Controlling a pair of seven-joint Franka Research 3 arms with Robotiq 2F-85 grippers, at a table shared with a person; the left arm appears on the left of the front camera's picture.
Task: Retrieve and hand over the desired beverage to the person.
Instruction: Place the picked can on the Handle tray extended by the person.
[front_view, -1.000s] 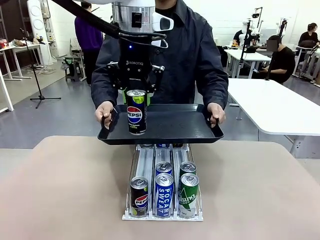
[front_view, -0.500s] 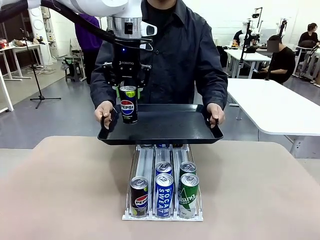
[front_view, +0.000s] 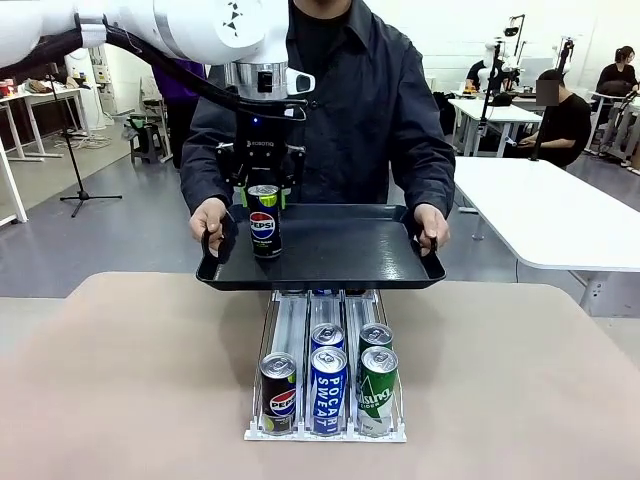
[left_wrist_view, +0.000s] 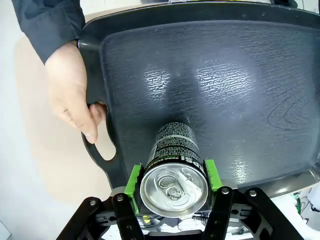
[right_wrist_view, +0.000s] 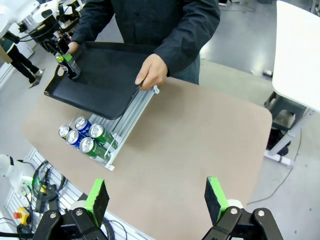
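Green pads (left_wrist_view: 133, 181) of left hand (left_wrist_view: 172, 178) clamp Pepsi can (left_wrist_view: 175, 150) over tray (left_wrist_view: 240, 75), clearest from its wrist; right hand (right_wrist_view: 157, 197) wide.

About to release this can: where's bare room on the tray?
Bare tray floor runs from the Pepsi can in the left gripper rightward to the person's hand on that handle. Crowded only at the can's end, beside the other hand.

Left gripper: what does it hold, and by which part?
The left gripper holds the Pepsi can, its green pads on opposite sides of the can's top part, just under the rim.
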